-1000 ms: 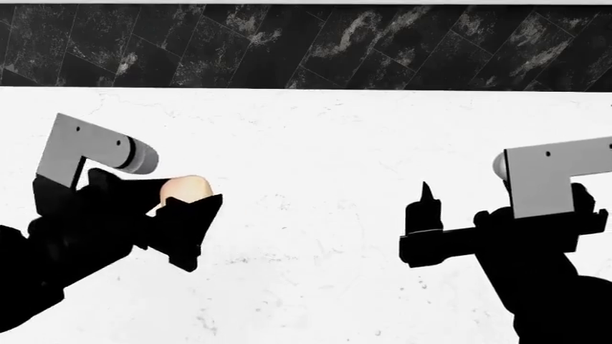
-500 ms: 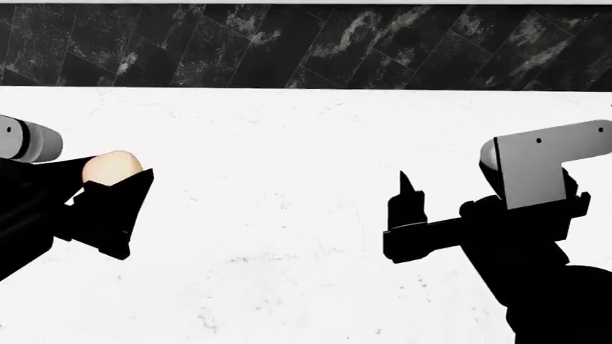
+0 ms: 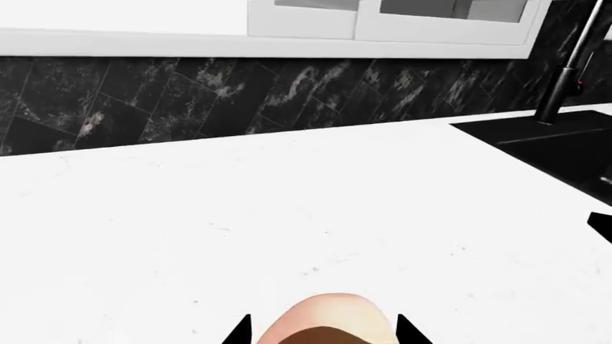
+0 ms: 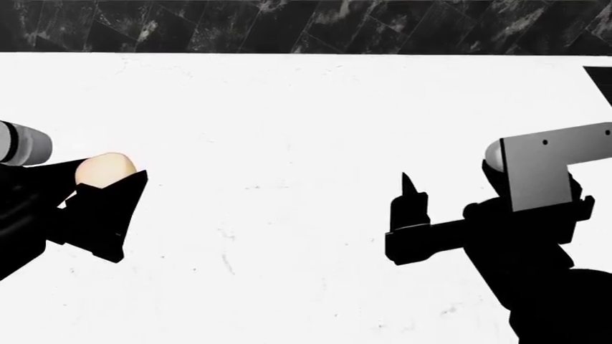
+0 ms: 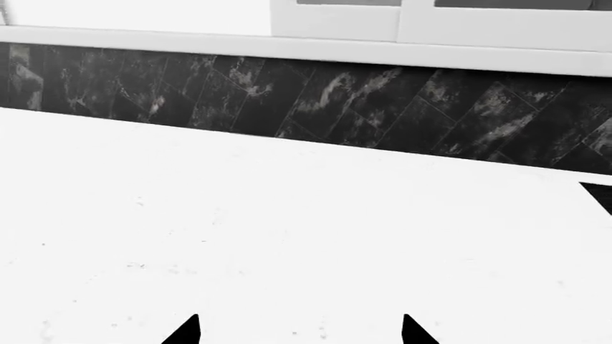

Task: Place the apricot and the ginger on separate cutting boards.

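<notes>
Pale peach fruit: small smooth egg-shaped apricot (image 4: 105, 169) sitting between the black fingers of the left tool (image 4: 100, 188), raised above the white speckled stone table (image 4: 287, 143).
Left tool: clamped on the apricot; in its wrist view only the fruit's rounded top (image 3: 330, 322) peeking up between two black fingertips (image 3: 239, 333).
Right tool (image 5: 299, 331): spread open, holding nothing, hovering over bare table.
Ginger and cutting boards: not appearing in any view, so the place for setting down cannot be told.
Doing the step well, as a judgement: carrying the apricot level and slowly, squeezing just enough to stop a round fruit rolling out, finding a board before lowering, releasing only once resting on wood.
Surroundings: black marbled tile backsplash (image 5: 383, 100), white cabinet fronts (image 3: 392, 21), dark faucet (image 3: 564, 79) by a black sink (image 3: 545, 147).
Writing or brands: none readable anywhere.
</notes>
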